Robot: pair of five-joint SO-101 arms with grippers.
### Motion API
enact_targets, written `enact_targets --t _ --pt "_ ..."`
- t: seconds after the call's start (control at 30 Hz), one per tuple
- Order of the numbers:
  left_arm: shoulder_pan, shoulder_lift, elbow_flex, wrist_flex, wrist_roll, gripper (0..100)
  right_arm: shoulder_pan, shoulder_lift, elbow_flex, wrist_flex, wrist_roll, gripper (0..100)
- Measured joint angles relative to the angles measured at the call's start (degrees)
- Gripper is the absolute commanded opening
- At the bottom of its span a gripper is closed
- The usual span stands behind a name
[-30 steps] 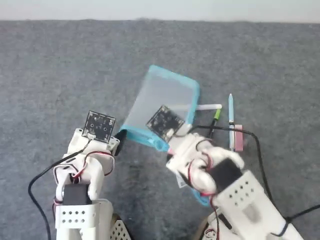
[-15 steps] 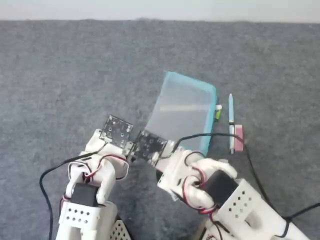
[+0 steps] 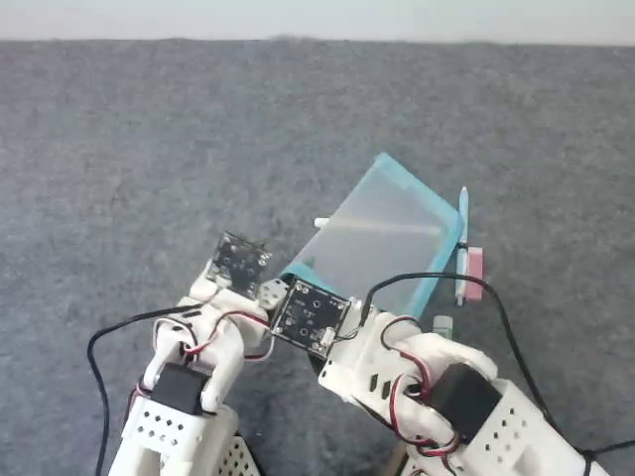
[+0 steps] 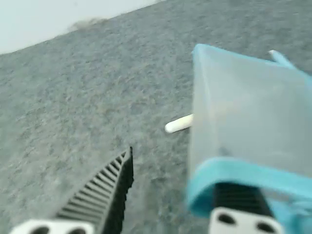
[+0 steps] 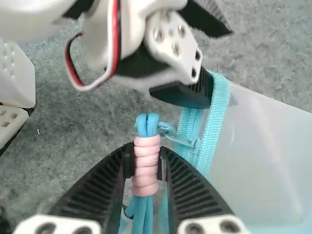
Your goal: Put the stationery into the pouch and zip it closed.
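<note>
The translucent pouch (image 3: 389, 236) with a blue zip edge (image 5: 213, 122) lies tilted on the grey carpet. My right gripper (image 5: 146, 158) is shut on the pouch's zipper pull (image 5: 146, 165), a blue cord with a pink bead, at the near corner. My left gripper (image 4: 180, 175) is open; one finger (image 4: 238, 199) sits under the pouch's blue rim (image 4: 219, 170), the other finger (image 4: 109, 187) stands apart over the carpet. In the high view the left gripper (image 3: 270, 290) meets that same corner. A white pen (image 3: 323, 223) pokes out from beneath the pouch. A blue pen (image 3: 462, 230) and a pink eraser (image 3: 472, 273) lie along its right side.
Grey carpet (image 3: 149, 149) stretches open to the left and behind the pouch. Both arm bases crowd the near edge, with cables looping over them. A small pale item (image 3: 442, 324) lies near the right arm.
The pouch has swung to the right, pulled by its near corner, and now covers most of the white pen and the green one. The left gripper has shifted right and the right gripper slightly left and nearer, coming together.
</note>
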Motion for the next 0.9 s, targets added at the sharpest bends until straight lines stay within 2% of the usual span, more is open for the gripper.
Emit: enact_targets --t 0.17,0.3,0.53,0.9 --pt "0.97 0.0 0.09 0.0 -2.11 1 3.52 0.0 0.0 0.0 0.09 0.7" --pt "-4.04 0.0 0.09 0.0 -0.79 1 7.21 0.0 0.0 0.0 0.09 0.7" --pt "-12.75 0.0 -0.18 0.0 2.55 1 8.44 0.62 -0.09 -0.09 0.09 0.7" --pt "-21.27 0.09 -1.41 0.0 2.99 1 16.09 17.49 -3.52 -2.81 0.09 0.7"
